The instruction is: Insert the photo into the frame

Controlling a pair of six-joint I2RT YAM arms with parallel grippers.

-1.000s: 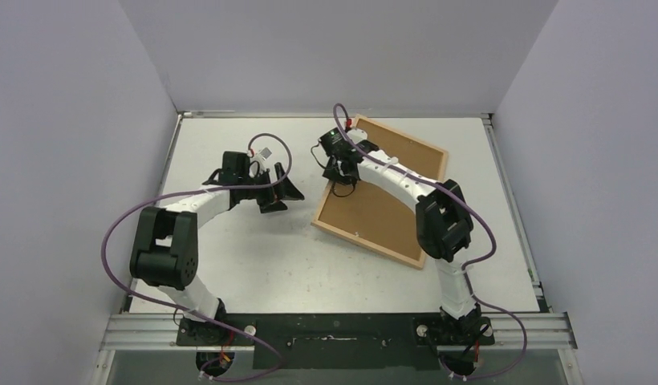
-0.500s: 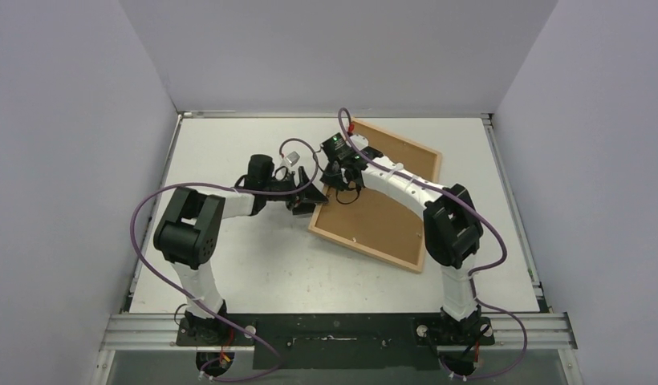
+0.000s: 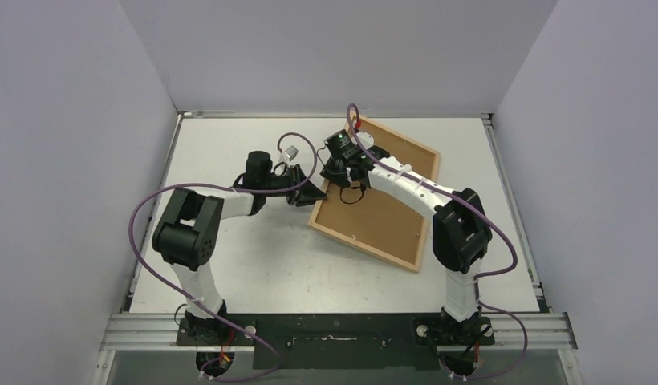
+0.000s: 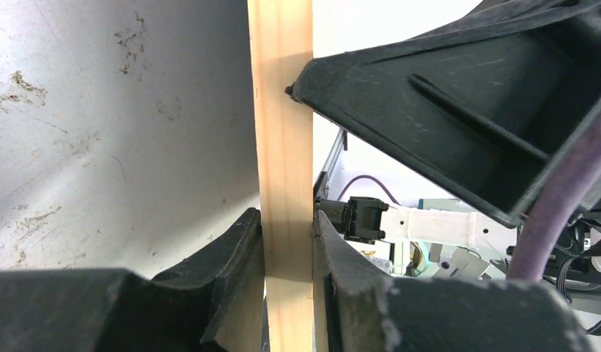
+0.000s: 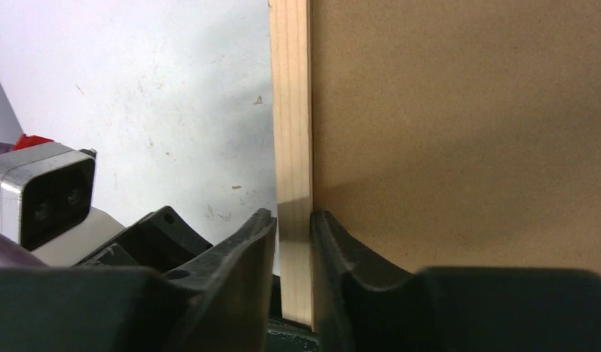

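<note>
The frame (image 3: 364, 245) is held tilted, back side up, its left edge raised off the table, right of the table's middle, its brown backing board (image 3: 386, 212) filling it. My left gripper (image 3: 314, 192) is at the frame's left corner, shut on the light-wood rail (image 4: 283, 147), both fingers pressed against it. My right gripper (image 3: 339, 172) straddles the same rail (image 5: 290, 110) a little farther back. One of its fingers touches the board side; the other stands a thin gap off the wood. The photo is out of view.
White table surface (image 3: 253, 265) spreads to the left and front of the frame. Grey walls close in three sides. The right gripper's black finger (image 4: 444, 95) fills the upper right of the left wrist view, close to my left fingers.
My left arm swung right to the frame's left corner and its jaws closed on the rail. The right jaws eased apart slightly on the rail. The frame shifted a little.
</note>
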